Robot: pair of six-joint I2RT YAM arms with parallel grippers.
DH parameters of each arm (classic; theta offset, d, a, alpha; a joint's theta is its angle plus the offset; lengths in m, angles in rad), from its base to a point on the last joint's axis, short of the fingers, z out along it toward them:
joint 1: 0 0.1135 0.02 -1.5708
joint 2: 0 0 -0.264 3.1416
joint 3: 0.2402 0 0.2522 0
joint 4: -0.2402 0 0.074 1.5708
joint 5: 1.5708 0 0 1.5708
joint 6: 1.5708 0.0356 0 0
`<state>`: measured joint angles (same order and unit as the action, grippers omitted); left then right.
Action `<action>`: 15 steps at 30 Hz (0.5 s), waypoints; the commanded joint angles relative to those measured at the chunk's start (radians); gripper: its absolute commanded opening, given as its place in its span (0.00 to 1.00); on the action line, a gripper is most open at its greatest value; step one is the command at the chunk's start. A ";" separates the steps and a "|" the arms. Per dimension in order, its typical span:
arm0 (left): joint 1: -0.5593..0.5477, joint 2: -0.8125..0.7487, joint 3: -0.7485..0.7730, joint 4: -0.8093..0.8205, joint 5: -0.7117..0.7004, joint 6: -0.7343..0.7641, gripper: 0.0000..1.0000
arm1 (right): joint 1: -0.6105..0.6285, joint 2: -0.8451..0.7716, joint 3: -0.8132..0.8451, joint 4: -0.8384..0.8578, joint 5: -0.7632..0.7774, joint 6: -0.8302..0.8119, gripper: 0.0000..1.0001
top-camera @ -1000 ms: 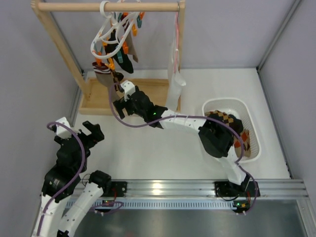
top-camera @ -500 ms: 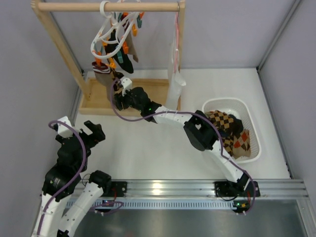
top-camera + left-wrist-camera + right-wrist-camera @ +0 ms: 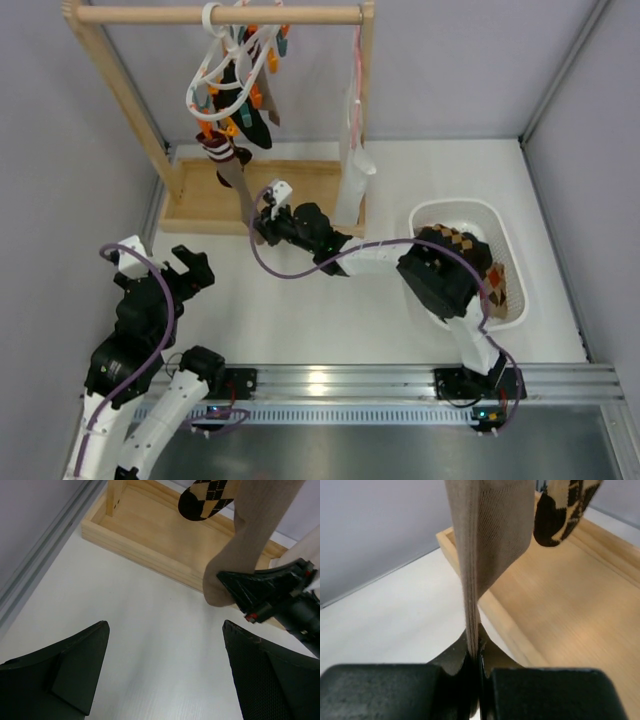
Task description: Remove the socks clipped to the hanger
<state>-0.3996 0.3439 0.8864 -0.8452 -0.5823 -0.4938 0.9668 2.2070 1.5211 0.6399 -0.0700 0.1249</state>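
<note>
The white ring hanger [image 3: 222, 78] with orange and teal clips hangs from the wooden rail. Dark and diamond-checked socks [image 3: 250, 122] are still clipped to it. A brown sock [image 3: 238, 178] with a maroon, white-striped cuff stretches taut from the hanger down to my right gripper [image 3: 265, 215], which is shut on its lower end. In the right wrist view the brown sock [image 3: 487, 540] runs straight into the closed right gripper [image 3: 477, 652], and a diamond-checked sock toe [image 3: 565, 510] hangs beside it. My left gripper [image 3: 165, 675] is open above bare table, to the near left of the brown sock [image 3: 250, 540].
The wooden rail frame [image 3: 120, 95] has a tray-like base [image 3: 200, 205] right under the socks. A white cloth with a pink strap [image 3: 355, 170] hangs at the frame's right post. A white basket [image 3: 452, 204] at the right holds diamond-checked socks.
My right gripper has shut on the brown sock and drawn it down and toward the near right, pulling it taut. The left arm has not moved.
</note>
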 commanded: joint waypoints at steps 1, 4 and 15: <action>0.004 0.024 0.029 0.052 0.053 0.021 0.98 | 0.006 -0.263 -0.183 0.259 -0.008 0.045 0.00; 0.004 0.058 0.058 0.061 0.137 0.035 0.98 | 0.001 -0.392 -0.390 0.293 -0.071 0.070 0.00; 0.002 0.239 0.287 0.121 0.390 0.044 0.98 | -0.019 -0.759 -0.709 0.138 -0.243 0.079 0.00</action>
<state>-0.4000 0.5396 1.0889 -0.8082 -0.2737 -0.4610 0.9607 1.5448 0.8639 0.7807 -0.2161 0.1879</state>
